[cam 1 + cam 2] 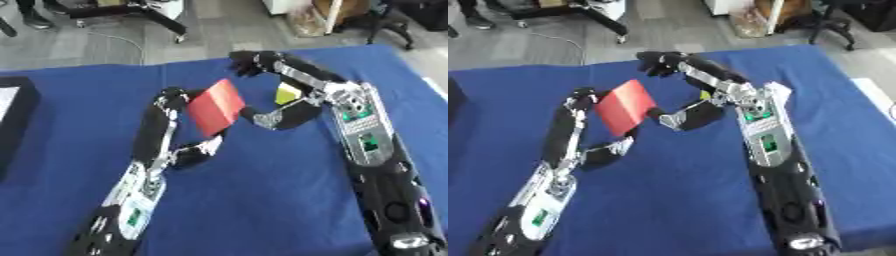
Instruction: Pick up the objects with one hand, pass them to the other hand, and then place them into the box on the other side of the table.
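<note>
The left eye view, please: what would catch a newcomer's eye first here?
Most striking is the red block, held up above the middle of the blue table between the two black arms. The left hand grips it from the left while the right hand arches around its right side. A small yellow thing peeks out behind the right hand.

Blue-clothed table [262,200], black box [13,115] at left edge, small yellow obj [286,93]
</note>
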You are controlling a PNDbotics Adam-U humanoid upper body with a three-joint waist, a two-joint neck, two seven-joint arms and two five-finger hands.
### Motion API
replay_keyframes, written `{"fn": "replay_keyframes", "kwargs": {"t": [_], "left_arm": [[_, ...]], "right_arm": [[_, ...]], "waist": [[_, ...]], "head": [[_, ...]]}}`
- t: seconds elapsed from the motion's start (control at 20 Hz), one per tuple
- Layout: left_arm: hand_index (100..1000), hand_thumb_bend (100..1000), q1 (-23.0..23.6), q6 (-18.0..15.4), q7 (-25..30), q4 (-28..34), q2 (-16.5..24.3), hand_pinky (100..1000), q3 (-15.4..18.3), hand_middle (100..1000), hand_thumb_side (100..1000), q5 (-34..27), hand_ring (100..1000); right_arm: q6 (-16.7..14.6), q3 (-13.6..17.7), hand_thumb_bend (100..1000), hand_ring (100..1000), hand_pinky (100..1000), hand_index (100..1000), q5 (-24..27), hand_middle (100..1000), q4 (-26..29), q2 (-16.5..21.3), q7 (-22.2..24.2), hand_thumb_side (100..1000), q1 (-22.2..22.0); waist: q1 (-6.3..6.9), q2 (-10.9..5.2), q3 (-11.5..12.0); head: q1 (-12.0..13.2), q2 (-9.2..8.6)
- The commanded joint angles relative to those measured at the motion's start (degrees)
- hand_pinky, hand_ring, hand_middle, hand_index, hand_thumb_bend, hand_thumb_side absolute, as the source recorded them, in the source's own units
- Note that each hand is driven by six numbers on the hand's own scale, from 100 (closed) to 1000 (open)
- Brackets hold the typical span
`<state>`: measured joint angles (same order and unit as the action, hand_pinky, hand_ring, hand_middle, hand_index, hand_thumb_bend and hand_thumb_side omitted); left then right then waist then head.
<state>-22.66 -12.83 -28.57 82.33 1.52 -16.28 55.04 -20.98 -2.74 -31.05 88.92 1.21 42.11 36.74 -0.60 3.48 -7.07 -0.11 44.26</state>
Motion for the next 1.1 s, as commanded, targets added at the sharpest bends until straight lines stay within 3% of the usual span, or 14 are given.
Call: {"fn": "replay_keyframes", "kwargs": {"t": [0.05, 0.6, 0.7, 0.85, 0.95, 1.1], "left_arm": [[430, 100, -0.6, 0.7, -0.5, 0.4, 0.7, 818, 0.9, 416, 251, -0.7, 533], [425, 100, -0.3, 2.7, -2.3, 1.9, 1.9, 818, 3.7, 412, 244, -1.9, 532], [427, 100, -0.2, 3.6, -2.4, 2.9, 2.8, 818, 4.7, 413, 236, -2.3, 533], [431, 100, 0.0, 5.9, -2.0, 5.2, 5.1, 816, 6.6, 414, 220, -2.5, 537], [433, 100, 0.2, 8.2, -1.3, 7.3, 7.4, 815, 8.6, 414, 214, -2.6, 538], [439, 114, 0.2, 12.7, 0.2, 11.0, 12.3, 810, 11.9, 415, 204, -3.1, 544]], "right_arm": [[-0.1, 0.6, 232, 852, 844, 1000, 0.0, 851, 1.5, 1.3, 0.1, 247, 0.8], [0.5, 2.3, 216, 853, 845, 1000, 1.7, 852, 5.3, 3.6, -0.3, 210, -1.1], [1.3, 3.0, 197, 852, 844, 1000, 2.2, 851, 6.7, 4.0, -0.9, 206, -2.0], [2.5, 3.8, 169, 851, 843, 1000, 2.7, 850, 8.4, 4.5, -1.3, 196, -3.7], [3.2, 4.0, 160, 851, 842, 1000, 3.0, 850, 9.1, 4.8, -1.1, 203, -4.7], [3.6, 4.1, 160, 850, 841, 1000, 3.2, 849, 9.5, 5.3, -0.5, 189, -6.1]], "waist": [[-0.72, -0.87, -0.2], [-0.63, -0.88, -0.5], [-0.50, -0.97, -0.6], [-0.06, -1.32, -0.6], [0.32, -1.62, -0.5], [0.84, -2.11, -0.1]], "head": [[0.3, -0.14], [1.8, -0.14], [4.1, -0.14], [10.3, -0.14], [14.7, -0.14], [18.9, -0.14]]}}
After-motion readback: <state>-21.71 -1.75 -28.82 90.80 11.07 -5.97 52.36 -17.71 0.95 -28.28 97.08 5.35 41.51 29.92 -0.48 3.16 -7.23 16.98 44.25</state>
